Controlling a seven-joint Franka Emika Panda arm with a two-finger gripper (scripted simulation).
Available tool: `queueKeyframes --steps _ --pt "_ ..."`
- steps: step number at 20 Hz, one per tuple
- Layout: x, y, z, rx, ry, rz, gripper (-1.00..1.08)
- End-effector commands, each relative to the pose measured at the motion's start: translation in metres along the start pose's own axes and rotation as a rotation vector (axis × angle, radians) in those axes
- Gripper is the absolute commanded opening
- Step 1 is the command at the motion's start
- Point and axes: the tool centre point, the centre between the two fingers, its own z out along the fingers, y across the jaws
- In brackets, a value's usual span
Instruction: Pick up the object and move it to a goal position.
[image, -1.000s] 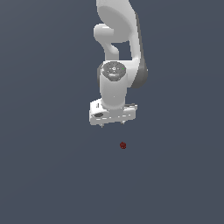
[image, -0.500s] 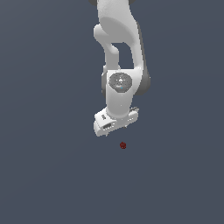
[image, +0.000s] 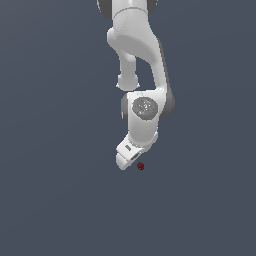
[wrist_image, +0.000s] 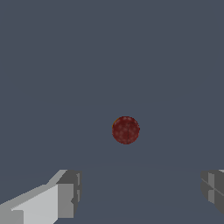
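The object is a tiny dark red ball (image: 140, 166) lying on the flat grey-blue floor. In the exterior view my white gripper (image: 126, 161) hangs just above and to the exterior view's left of it, tilted. In the wrist view the ball (wrist_image: 126, 130) sits a short way beyond the line of my two fingers (wrist_image: 65, 194), not touching either. The gripper (wrist_image: 140, 192) is open and empty, with a wide gap between the fingertips.
The plain grey-blue floor (image: 60, 200) spreads all around. The white arm (image: 137, 60) rises above the gripper to the top edge of the exterior view.
The arm has come down and turned its hand. The gripper now sits right beside the ball instead of well above it. The ball has not moved.
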Motion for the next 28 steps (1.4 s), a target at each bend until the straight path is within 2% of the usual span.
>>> queueKeyframes --steps 1,12,20,28 --pt "0.007 -0.001 0.007 0.0 0.003 -0.07 1.0" --pt "0.022 -0.003 0.023 0.002 0.014 -0.237 1.0" --pt "0.023 -0.003 0.027 0.002 0.014 -0.245 1.0" --pt "0.023 -0.004 0.063 0.002 0.014 -0.249 1.0"
